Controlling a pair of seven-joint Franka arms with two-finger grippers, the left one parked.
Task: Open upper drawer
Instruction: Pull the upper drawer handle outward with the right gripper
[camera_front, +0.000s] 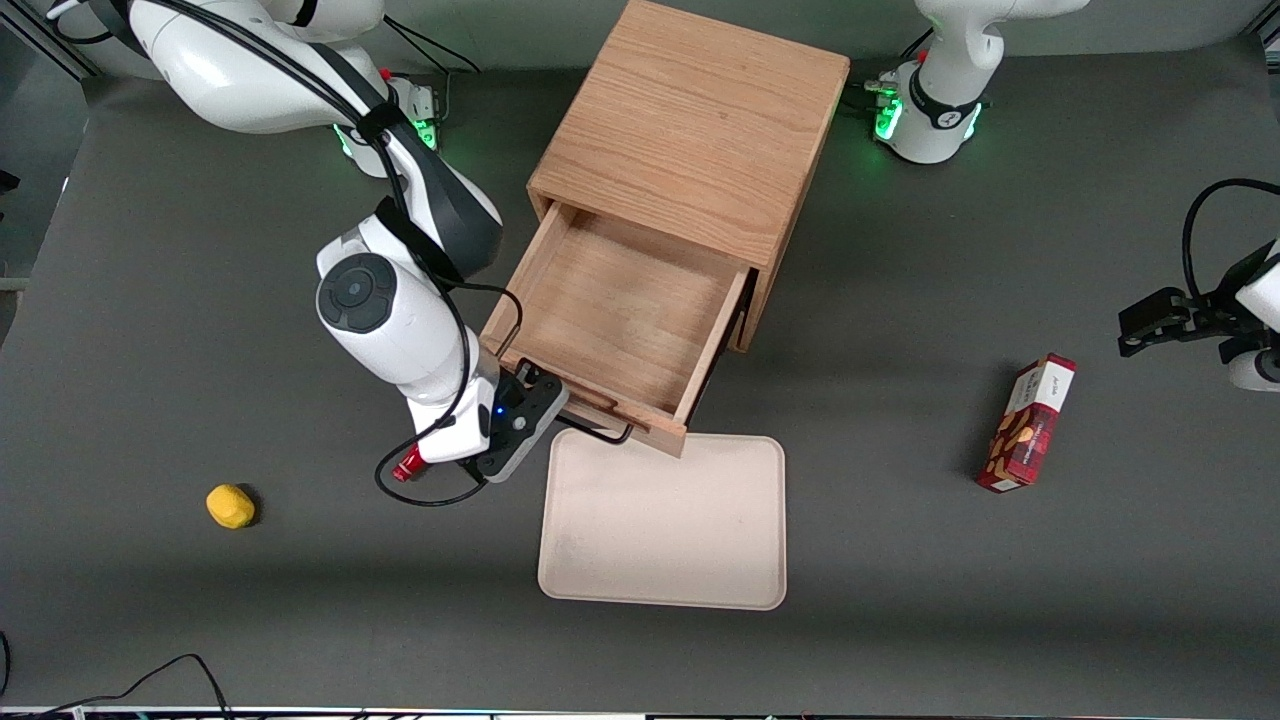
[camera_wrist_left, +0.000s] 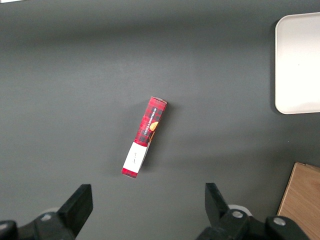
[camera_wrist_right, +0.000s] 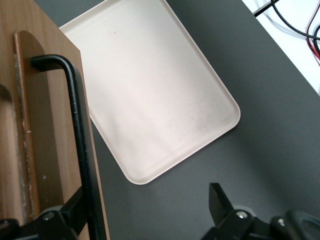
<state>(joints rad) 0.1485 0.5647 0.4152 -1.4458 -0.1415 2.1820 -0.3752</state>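
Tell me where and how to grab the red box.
Come from above and pinch the red box across its narrow width, mid-length: it lies flat, long and slim, with both long sides free. The hand is open by the handle of the upper drawer.

the arm's wrist is only partly hiding the gripper (camera_front: 533, 398) from the front; the upper drawer (camera_front: 620, 318) is covering the drawer beneath, and its handle (camera_wrist_right: 75, 125) is running past the wrist view's edge.
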